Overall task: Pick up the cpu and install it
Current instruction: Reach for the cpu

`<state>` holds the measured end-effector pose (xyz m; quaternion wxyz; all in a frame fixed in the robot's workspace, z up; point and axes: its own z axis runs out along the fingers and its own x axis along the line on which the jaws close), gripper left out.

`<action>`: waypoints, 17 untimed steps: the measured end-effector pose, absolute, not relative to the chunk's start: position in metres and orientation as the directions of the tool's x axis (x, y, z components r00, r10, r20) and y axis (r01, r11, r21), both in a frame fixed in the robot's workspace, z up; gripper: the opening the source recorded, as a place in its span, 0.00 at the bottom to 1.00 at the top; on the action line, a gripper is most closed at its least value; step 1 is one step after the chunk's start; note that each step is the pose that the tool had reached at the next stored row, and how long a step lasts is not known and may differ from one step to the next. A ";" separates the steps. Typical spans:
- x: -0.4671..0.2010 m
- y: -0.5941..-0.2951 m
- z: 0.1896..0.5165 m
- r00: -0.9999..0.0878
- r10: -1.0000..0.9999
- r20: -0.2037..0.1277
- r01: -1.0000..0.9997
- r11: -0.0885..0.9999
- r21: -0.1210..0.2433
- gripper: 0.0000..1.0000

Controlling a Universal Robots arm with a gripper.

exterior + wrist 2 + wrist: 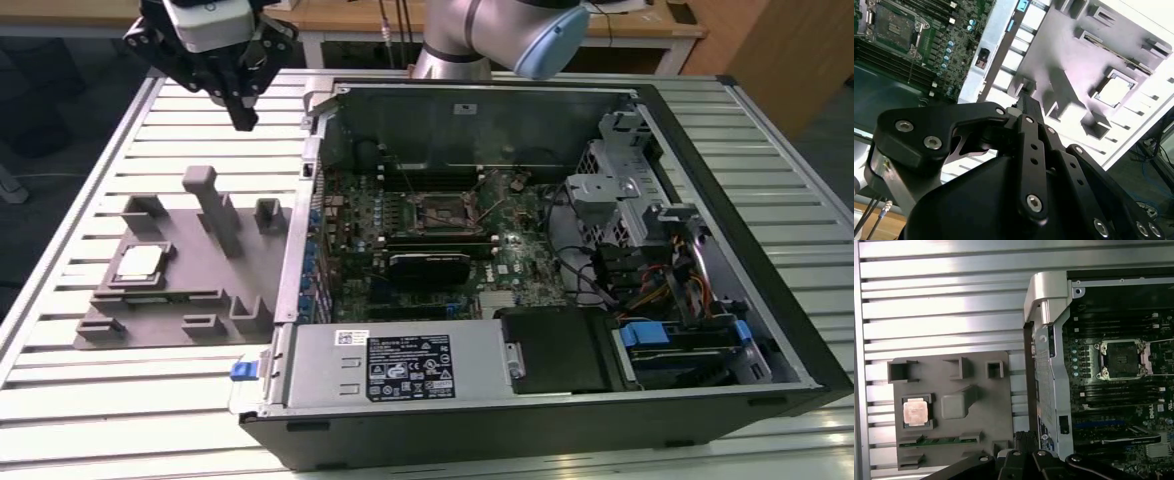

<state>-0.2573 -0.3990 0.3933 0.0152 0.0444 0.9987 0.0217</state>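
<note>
Nearest the exterior view's camera stands the computer case (467, 430), its power supply (400, 365) along the near wall. The case lies on its side with the panel off, I judge so that the board can be reached from above. Near the middle of the case sits the black socket (441, 212). In the first wrist view its square centre (1121, 359) looks dark and, as far as I can tell, holds no chip.

On the exterior view's left of the case, a grey fixture plate (174, 310) rests on the slatted table (80, 400). The cpu (138, 263) lies flat in a shallow square pocket on the left part of the plate, silver top up. The pocket walls hug its rim, I reckon to keep it square for a clean grasp. In the first wrist view the cpu (916, 412) has a green memory stick (939, 441) lying in a slot just beside it.

My claw (244, 122) hangs over the far left of the table, beyond the plate's far end and well apart from the cpu. It points down, fingers pressed together with nothing between them.
</note>
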 end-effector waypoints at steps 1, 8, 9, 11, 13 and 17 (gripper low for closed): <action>-0.259 -0.399 0.393 -0.996 0.090 -0.028 0.088 0.995 0.045 0.11; -0.270 -0.399 0.393 -0.995 0.091 -0.029 0.090 0.995 0.045 0.11; -0.272 -0.399 0.393 -0.995 0.091 -0.029 0.090 0.995 0.045 0.11; -0.275 -0.399 0.393 -0.995 0.092 -0.029 0.090 0.995 0.045 0.11; -0.278 -0.399 0.393 -0.995 0.092 -0.029 0.091 0.995 0.045 0.11; -0.284 -0.399 0.393 -0.995 0.093 -0.029 0.092 0.995 0.045 0.11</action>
